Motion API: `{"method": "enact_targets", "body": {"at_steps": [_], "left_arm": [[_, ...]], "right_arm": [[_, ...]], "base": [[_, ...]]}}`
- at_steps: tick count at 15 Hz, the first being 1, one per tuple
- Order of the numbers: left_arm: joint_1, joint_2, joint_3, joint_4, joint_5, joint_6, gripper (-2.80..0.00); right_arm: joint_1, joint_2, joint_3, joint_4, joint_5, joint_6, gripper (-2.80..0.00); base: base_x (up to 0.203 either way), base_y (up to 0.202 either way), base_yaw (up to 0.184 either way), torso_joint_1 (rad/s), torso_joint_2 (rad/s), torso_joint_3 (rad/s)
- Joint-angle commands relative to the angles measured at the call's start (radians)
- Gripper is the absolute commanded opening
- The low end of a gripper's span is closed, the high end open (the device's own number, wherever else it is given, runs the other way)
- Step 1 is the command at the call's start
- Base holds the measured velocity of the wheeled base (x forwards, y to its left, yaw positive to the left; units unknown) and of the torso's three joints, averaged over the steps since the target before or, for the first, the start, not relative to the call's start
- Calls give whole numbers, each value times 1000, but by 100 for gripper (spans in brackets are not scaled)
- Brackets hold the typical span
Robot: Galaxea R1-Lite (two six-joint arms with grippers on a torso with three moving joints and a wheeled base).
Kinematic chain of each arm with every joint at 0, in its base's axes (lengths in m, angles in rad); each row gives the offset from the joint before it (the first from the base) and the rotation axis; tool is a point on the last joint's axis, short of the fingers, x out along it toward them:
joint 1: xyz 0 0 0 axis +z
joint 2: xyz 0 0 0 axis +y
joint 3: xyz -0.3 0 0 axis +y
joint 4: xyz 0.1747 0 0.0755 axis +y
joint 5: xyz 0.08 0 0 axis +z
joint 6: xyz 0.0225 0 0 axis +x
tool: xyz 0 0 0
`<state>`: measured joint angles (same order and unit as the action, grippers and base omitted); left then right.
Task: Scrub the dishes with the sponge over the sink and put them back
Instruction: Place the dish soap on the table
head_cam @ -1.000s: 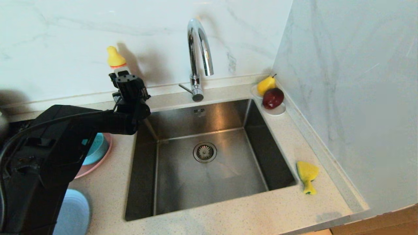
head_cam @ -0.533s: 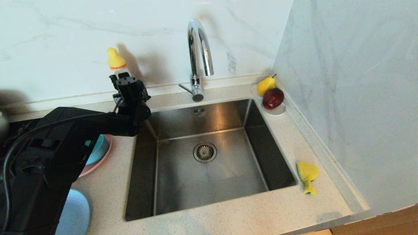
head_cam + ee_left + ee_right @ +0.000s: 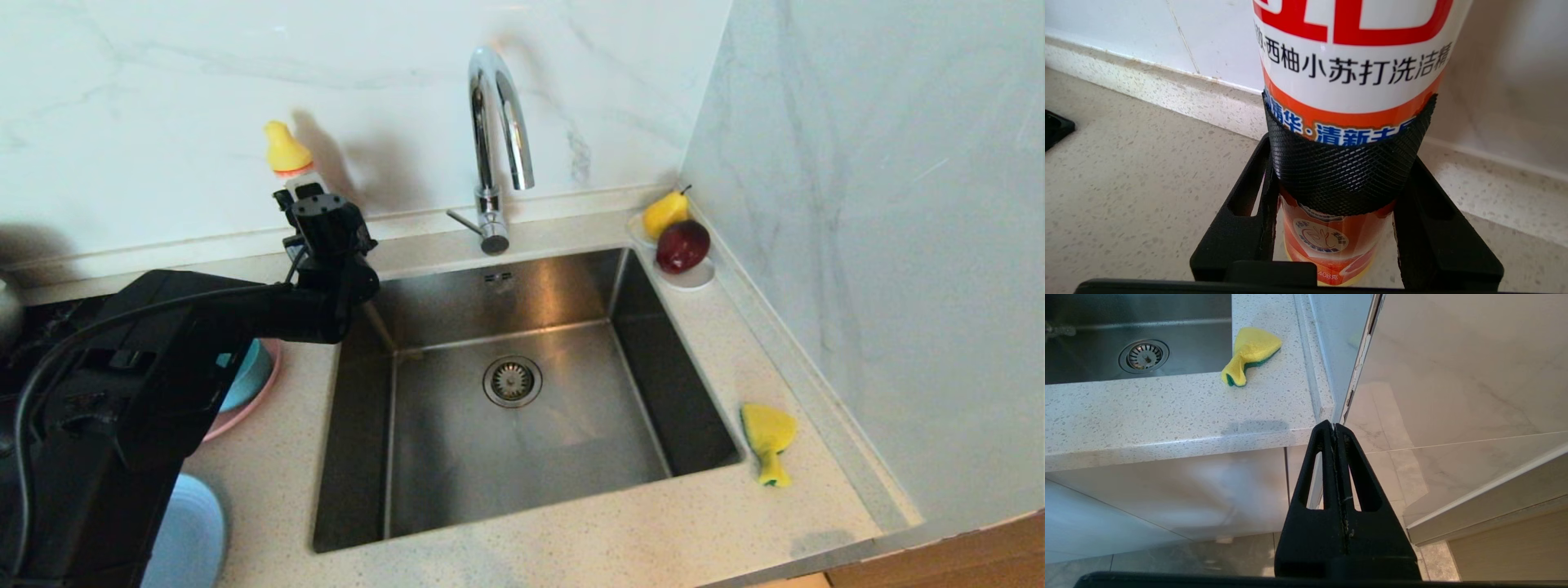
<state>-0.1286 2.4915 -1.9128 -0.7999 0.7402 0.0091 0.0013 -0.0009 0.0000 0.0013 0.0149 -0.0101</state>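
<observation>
While the sponge [image 3: 767, 441] lies dry-looking and untouched on the counter [image 3: 571, 539] at the right edge of the sink [image 3: 522, 392], I judge the scrubbing not yet begun. No dish is over the basin; the basin itself holds nothing but its drain.

Left claw [image 3: 1337, 171]: jaws partly open and closed around the dish soap bottle [image 3: 1351, 81], their ribbed pads wrapping its lower body. From the head view the bottle's yellow cap shows just above my wrist, near the back wall, left of the tap [image 3: 494, 139]. Whether the bottle's base rests on the counter or is lifted clear, I cannot tell.

Right claw [image 3: 1338, 457]: jaws pressed fully together, holding nothing, parked low off the counter's front right corner, well apart from the sponge.

Dishes: teal bowl [image 3: 245, 376] sits on the pink plate [image 3: 245, 412] on the counter left of the sink, mostly hidden behind my left arm. Light-blue plate [image 3: 184, 531] lies nearer the front edge, also left, partly covered. All three are at their resting places, none handled.

Judgement on progress: early stage. Soap is in hand, presumably for dosing. Remaining: take up sponge, bring each dish over the sink, scrub, return all three.

Other items: pear [image 3: 665, 212] and a dark red fruit [image 3: 682, 245] on a white saucer [image 3: 694, 278] at the back right corner, not involved.
</observation>
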Motion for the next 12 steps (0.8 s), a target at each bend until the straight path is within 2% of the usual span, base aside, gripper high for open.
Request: {"method": "enact_targets", "body": {"at_steps": [1,12], "left_arm": [[1,-3,-4,-42,3,11,-280],[6,6,-8,-89,-1,9,-280]], "right_arm": [[0,-1,0,0,0,-1,-280],[0,-1,0,0,0,-1,-280]], "base": [[0,0,0,0,0,0],[0,0,0,0,0,0]]}}
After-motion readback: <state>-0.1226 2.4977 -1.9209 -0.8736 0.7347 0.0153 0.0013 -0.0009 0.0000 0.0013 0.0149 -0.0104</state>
